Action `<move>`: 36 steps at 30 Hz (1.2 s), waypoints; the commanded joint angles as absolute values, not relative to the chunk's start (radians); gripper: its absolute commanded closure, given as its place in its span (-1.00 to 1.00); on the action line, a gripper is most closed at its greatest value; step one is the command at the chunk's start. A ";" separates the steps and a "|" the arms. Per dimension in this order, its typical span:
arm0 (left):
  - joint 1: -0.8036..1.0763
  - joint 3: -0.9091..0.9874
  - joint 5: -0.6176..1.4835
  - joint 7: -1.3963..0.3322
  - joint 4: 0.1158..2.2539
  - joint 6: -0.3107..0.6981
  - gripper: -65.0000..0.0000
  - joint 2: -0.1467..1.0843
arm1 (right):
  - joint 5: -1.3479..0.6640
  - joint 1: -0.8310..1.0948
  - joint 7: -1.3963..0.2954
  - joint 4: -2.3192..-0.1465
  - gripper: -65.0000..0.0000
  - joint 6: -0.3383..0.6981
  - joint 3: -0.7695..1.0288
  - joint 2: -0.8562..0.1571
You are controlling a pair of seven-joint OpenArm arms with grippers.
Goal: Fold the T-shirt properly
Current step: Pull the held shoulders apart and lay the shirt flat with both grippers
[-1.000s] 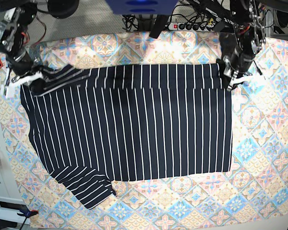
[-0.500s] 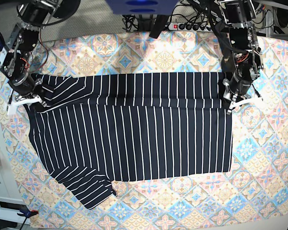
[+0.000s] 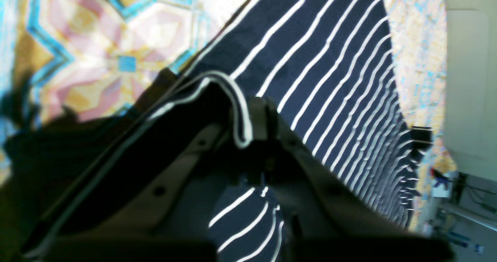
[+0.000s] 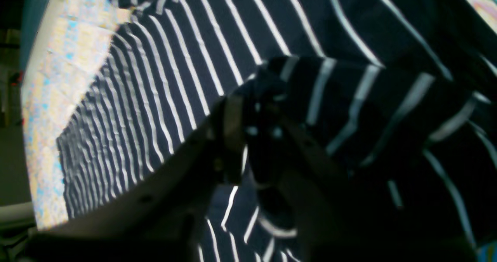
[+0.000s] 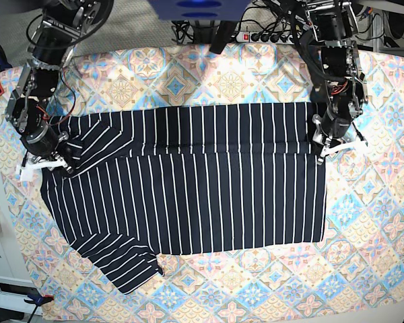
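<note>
Both my arms have drawn the T-shirt's (image 5: 188,188) near edge away from me, so a folded band now overlaps its upper part and the lengthwise fold is half laid. My left gripper (image 5: 328,145) pinches the hem corner shut; my right gripper (image 5: 50,160) is loosening on the sleeve. The shirt lies lengthwise across the tablecloth (image 5: 377,222), its loose sleeve at my right.

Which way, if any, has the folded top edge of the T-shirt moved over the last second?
Yes. The T-shirt's folded top edge has moved toward the far side, uncovering more tablecloth below the power strip.
</note>
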State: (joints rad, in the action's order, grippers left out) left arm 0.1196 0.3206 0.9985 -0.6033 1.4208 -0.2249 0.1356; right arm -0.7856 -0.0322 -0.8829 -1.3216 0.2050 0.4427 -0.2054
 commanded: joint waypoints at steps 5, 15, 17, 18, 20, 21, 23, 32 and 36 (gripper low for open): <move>0.113 0.325 1.004 -0.599 1.435 -0.223 0.44 0.148 | -0.803 -0.042 -0.863 -1.372 0.39 0.214 0.446 -0.225; 0.173 0.346 1.015 -0.601 1.486 -0.223 0.24 0.160 | -0.806 0.133 -0.865 -1.547 0.35 0.214 0.506 -0.239; 0.216 0.361 1.040 -0.619 1.543 -0.223 0.25 0.160 | -0.809 0.183 -0.869 -1.564 0.35 0.214 0.536 -0.239; 0.237 0.360 1.058 -0.641 1.564 -0.223 0.26 0.163 | -0.809 0.208 -0.869 -1.572 0.35 0.214 0.550 -0.239; 0.288 0.361 1.099 -0.671 1.603 -0.223 0.26 0.163 | -0.809 0.252 -0.869 -1.587 0.35 0.214 0.565 -0.239; 0.314 0.361 1.112 -0.673 1.623 -0.223 0.26 0.163 | -0.809 0.271 -0.868 -1.593 0.35 0.214 0.568 -0.239; 0.361 0.361 1.130 -0.673 1.647 -0.223 0.26 0.157 | -0.809 0.302 -0.866 -1.604 0.35 0.214 0.576 -0.239; 0.478 0.361 1.207 -0.668 1.641 -0.223 0.26 0.134 | -0.811 0.357 -0.868 -1.621 0.35 0.214 0.582 -0.239; 0.472 0.361 1.214 -0.668 1.583 -0.223 0.26 0.133 | -0.811 0.357 -0.871 -1.621 0.35 0.214 0.581 -0.239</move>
